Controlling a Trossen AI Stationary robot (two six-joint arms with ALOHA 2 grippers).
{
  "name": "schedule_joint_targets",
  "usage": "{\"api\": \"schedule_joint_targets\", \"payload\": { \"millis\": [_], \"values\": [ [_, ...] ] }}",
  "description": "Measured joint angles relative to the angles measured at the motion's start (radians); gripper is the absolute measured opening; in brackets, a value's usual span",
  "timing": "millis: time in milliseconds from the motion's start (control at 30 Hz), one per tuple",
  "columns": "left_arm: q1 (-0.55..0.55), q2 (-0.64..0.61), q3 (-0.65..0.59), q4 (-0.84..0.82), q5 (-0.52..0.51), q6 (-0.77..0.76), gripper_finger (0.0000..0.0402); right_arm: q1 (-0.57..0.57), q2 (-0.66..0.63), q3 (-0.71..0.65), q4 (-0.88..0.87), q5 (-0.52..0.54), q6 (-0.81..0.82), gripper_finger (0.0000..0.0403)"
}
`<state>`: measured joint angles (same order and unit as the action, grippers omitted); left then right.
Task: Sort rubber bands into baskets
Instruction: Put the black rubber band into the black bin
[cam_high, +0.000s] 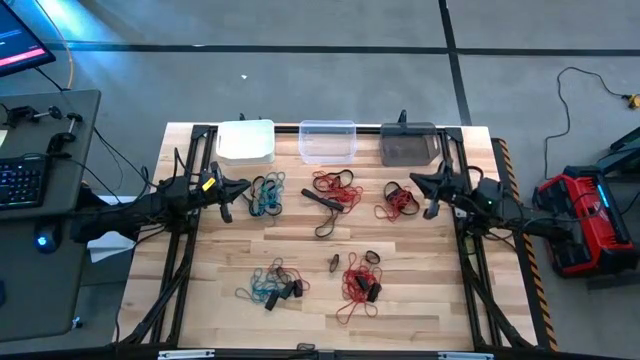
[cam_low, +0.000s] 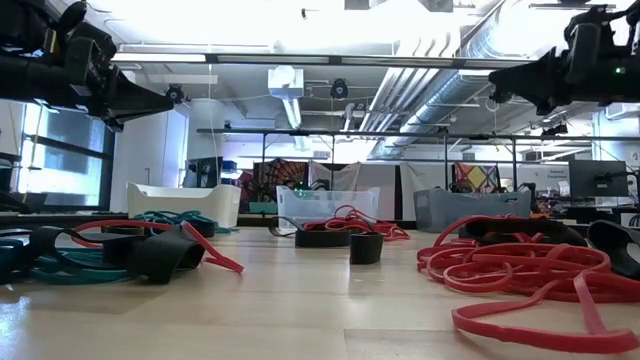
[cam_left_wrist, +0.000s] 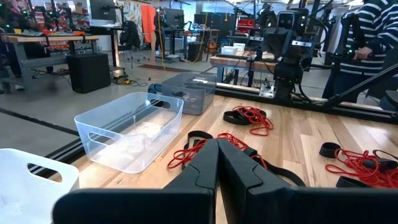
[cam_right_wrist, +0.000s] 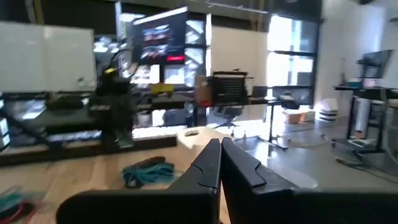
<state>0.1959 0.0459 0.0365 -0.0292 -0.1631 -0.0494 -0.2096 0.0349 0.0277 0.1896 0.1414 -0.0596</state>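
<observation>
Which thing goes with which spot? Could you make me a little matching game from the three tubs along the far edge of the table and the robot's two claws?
Things:
1. white basket
2. clear basket
3. dark grey basket
4. left gripper

Places or states:
A. middle of the row at the table's far edge
B. shut, above the table beside a teal bunch of rubber bands
C. the row's end on the right arm's side
D. the row's end on the left arm's side

Pairs: 1-D, 2-A, 3-C, 4-B
</observation>
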Motion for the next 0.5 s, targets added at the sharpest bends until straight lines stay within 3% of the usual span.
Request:
{"api": "schedule_joint_targets", "payload": {
  "millis": [300, 500],
  "values": [
    [0.000, 0.000, 0.000, 0.000, 0.000, 0.000, 0.0000, 0.000, 0.257, 0.060, -0.034, 0.016, 0.084, 0.0000],
    [0.000, 0.000, 0.000, 0.000, 0.000, 0.000, 0.0000, 0.000, 0.490, 0.177, -0.236, 0.100, 0.233, 0.0000]
  ]
}}
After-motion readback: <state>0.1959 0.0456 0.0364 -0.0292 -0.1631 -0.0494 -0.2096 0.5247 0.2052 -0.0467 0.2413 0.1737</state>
